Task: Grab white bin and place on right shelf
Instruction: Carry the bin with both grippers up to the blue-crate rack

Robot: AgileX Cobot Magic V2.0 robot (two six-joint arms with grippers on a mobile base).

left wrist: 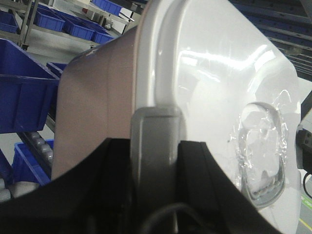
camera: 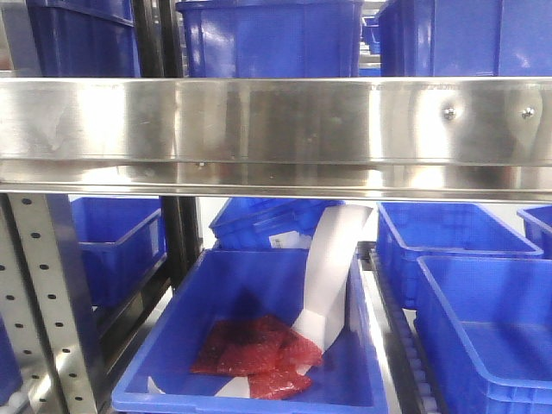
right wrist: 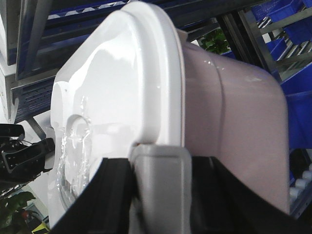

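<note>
Looking from the front, the right shelf (camera: 259, 121) is stretching across the upper half of the scene, its shiny steel rail carrying two rivets (camera: 448, 112) near the right end, while a perforated grey upright (camera: 43, 302) is standing beneath it on the left. Below the rail a blue bin (camera: 183, 332) is sitting with red packets (camera: 259, 349) lying on its floor and a white paper strip (camera: 332, 259) leaning against its far right corner; more blue tubs are sitting around and above it. At the left wrist, the white bin (left wrist: 97, 97) is looming large and tilted, its glossy lid (left wrist: 219, 73) facing the camera, and the left gripper (left wrist: 155, 144) is clamping the bin's white rim. At the right wrist, the right gripper (right wrist: 160, 163) is gripping the bin's white rim at the other end in the same way. The tub is hanging between the two arms, with racks of blue tubs standing behind it.
</note>
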